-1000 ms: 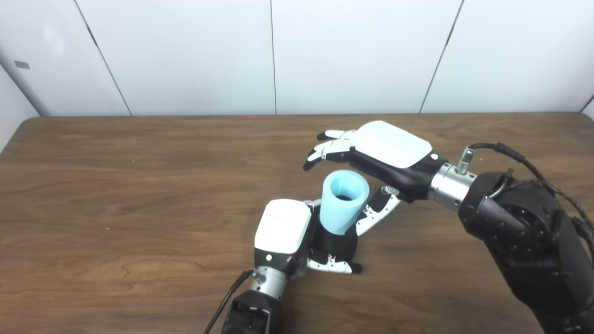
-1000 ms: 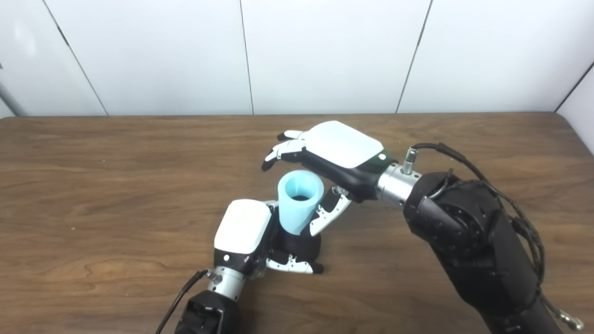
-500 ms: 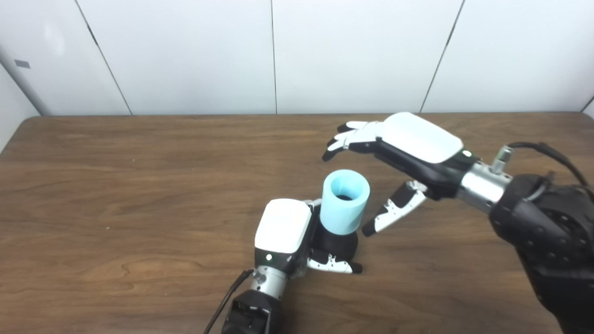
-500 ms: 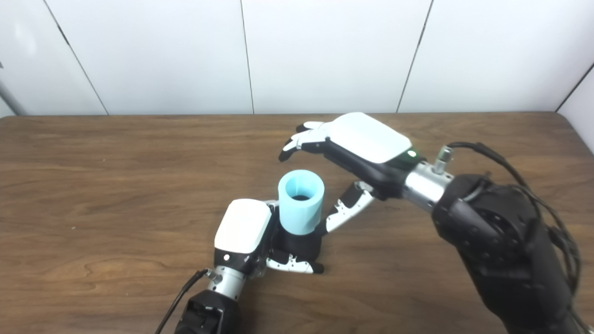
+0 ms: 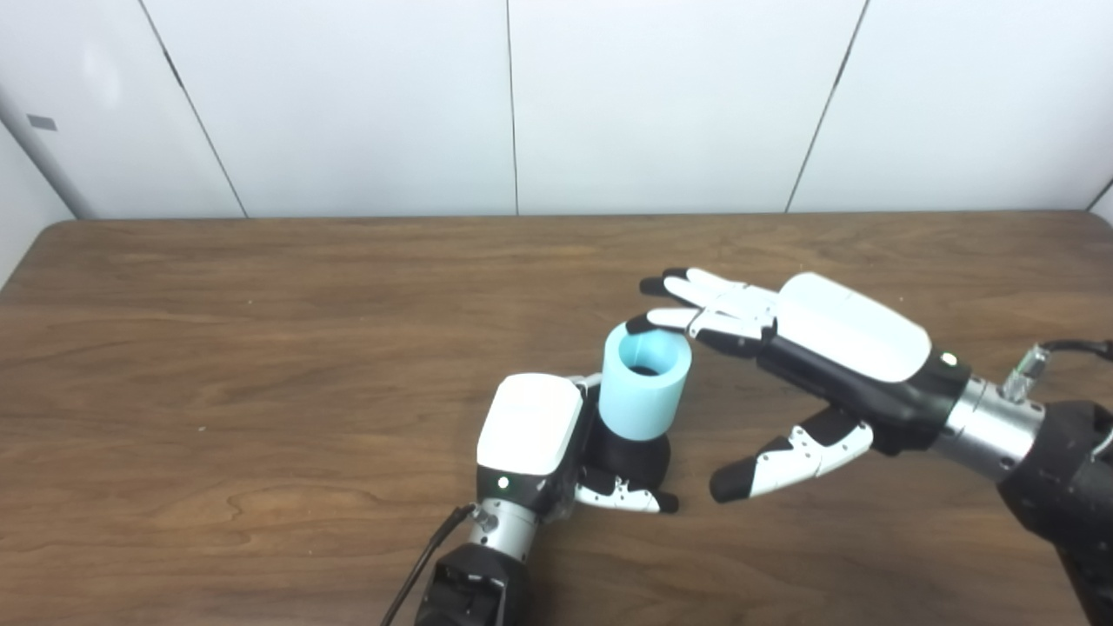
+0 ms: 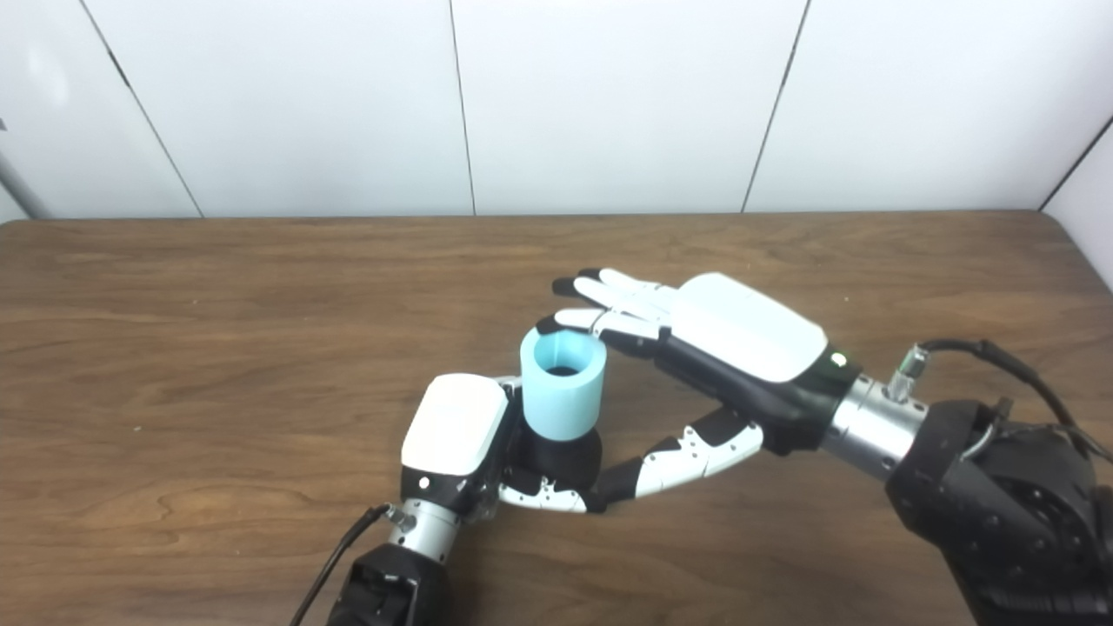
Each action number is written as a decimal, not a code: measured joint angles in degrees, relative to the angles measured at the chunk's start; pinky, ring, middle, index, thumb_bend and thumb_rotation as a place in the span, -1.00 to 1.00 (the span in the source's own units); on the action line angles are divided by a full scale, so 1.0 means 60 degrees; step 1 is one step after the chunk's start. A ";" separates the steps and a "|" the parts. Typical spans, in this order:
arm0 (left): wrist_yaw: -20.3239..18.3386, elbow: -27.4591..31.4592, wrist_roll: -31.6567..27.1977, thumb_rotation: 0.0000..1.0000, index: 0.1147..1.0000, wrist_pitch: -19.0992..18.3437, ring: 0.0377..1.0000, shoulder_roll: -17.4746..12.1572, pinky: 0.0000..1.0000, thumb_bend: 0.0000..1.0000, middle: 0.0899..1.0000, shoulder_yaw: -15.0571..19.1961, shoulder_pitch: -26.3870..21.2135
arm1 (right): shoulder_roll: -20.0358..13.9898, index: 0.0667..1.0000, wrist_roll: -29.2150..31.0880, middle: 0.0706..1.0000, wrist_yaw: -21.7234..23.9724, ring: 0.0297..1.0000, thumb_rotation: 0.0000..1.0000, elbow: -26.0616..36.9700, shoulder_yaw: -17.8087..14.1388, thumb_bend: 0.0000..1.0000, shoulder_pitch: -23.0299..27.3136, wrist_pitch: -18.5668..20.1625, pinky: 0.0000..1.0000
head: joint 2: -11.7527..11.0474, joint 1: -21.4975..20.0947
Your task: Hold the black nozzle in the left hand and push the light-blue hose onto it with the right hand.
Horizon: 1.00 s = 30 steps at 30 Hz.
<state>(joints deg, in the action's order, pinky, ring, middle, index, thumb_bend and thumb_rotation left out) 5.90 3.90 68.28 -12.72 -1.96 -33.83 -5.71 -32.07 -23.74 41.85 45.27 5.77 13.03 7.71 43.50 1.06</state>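
The light-blue hose [image 5: 644, 382] stands upright, seated on top of the black nozzle [image 5: 633, 459]. My left hand [image 5: 543, 439] is shut on the black nozzle and holds it on the table, with its fingers [image 5: 622, 497] wrapped around the nozzle's base. My right hand [image 5: 809, 365] is open and empty to the right of the hose. Its fingertips [image 5: 643, 322] are at the far rim of the hose; I cannot tell if they touch it. Its thumb [image 5: 783, 456] hangs low to the right, apart from the nozzle. The same scene shows in the right eye view, with the hose [image 6: 562, 391] and the right hand [image 6: 713, 348].
The brown wooden table [image 5: 217, 348] spreads wide to the left and behind the hands. A white panelled wall [image 5: 522, 104] stands behind its far edge. A cable [image 5: 417, 565] runs from my left wrist toward the picture's bottom edge.
My right hand has let go of the hose, drawn back to the right and risen, its fingers straightened. The hose stands on the nozzle as before. My left hand has not moved.
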 measured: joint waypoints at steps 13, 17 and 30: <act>-0.0006 0.0018 -0.0021 -1.00 -0.13 0.0011 -0.12 -0.0021 -0.14 0.04 -0.30 0.0002 -0.0002 | 0.0260 0.91 -0.1036 1.00 -0.0207 1.00 0.97 0.0002 0.0406 0.33 -0.0429 -0.0630 0.96 | 0.0000 0.0000; -0.0007 0.0017 -0.0021 -1.00 -0.13 0.0011 -0.12 -0.0023 -0.14 0.04 -0.31 0.0001 -0.0003 | 0.0303 0.89 -0.1097 1.00 -0.0207 1.00 0.91 0.0003 0.0424 0.35 -0.0430 -0.0625 0.93 | 0.0000 0.0000; -0.0027 0.0017 -0.0019 -1.00 -0.13 0.0003 -0.17 -0.0025 -0.19 0.04 -0.32 -0.0008 -0.0036 | 0.0320 0.79 -0.0999 1.00 -0.0159 1.00 0.82 -0.0117 0.0524 0.36 -0.0430 -0.0603 0.90 | 0.0044 0.0029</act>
<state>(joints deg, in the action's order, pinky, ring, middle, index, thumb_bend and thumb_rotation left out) 5.73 4.01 68.17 -12.70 -2.11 -33.88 -5.92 -30.15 -29.74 40.90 44.57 8.92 10.45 4.10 43.77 1.23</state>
